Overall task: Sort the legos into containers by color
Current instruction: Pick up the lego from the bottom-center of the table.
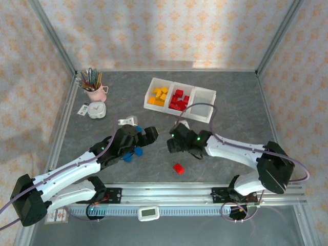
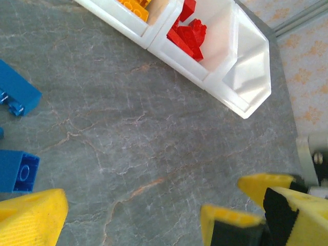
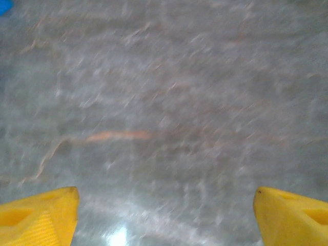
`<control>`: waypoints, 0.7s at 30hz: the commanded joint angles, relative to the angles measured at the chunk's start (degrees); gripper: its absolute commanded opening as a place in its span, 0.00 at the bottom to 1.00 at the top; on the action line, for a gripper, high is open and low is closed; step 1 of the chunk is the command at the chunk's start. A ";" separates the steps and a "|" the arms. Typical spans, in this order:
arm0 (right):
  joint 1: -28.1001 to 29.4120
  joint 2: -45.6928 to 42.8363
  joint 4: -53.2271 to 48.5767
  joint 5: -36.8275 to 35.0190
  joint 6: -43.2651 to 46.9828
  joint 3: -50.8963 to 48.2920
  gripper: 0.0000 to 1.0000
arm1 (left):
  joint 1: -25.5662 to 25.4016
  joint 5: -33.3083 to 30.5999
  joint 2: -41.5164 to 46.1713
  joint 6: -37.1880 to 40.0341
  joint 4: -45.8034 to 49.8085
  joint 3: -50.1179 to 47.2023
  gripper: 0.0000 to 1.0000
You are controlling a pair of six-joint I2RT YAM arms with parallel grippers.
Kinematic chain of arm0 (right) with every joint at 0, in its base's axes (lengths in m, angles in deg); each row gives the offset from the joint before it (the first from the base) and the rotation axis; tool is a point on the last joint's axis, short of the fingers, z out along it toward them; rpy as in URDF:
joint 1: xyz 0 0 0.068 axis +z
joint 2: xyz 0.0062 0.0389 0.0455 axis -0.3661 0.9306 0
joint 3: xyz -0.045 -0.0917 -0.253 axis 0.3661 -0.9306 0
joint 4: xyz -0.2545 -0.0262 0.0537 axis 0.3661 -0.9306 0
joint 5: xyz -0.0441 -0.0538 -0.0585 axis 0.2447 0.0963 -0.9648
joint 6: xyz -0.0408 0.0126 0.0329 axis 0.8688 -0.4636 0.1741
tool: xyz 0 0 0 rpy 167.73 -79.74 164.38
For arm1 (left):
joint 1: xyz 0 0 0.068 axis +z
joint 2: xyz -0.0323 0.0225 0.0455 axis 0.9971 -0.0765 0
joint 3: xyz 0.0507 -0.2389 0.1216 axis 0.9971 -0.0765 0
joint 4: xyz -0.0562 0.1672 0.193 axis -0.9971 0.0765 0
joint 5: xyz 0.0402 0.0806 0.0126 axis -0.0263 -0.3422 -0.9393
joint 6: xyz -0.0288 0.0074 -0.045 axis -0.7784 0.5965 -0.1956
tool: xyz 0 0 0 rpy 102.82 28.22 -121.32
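Legos [image 1: 160, 96] lie in two containers [image 1: 203, 100]

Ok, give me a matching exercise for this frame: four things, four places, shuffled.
Things:
1 yellow legos
2 loose red lego
3 blue legos
4 pink cup

Places:
A alone on the table, near the front rail
B in the left-end bin
C beside the left gripper
D next to the white clock

Pairs: 1-B, 2-A, 3-C, 4-D
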 commanded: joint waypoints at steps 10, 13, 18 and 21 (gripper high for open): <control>15.06 0.14 -1.42 -0.22 -10.47 -6.70 0.81 | -0.41 -4.92 6.11 -4.66 4.81 -4.04 0.99; 16.87 1.26 -1.37 0.09 -11.74 -7.77 0.77 | -0.46 -4.99 6.38 -4.73 5.08 -4.30 0.99; 17.84 4.67 -0.42 -2.45 -12.64 -7.85 0.66 | -0.46 -5.09 6.38 -4.88 4.21 -4.75 0.99; 17.88 6.12 -1.53 -5.64 -13.17 -6.93 0.57 | -0.47 -4.83 6.04 -4.96 3.87 -4.55 0.99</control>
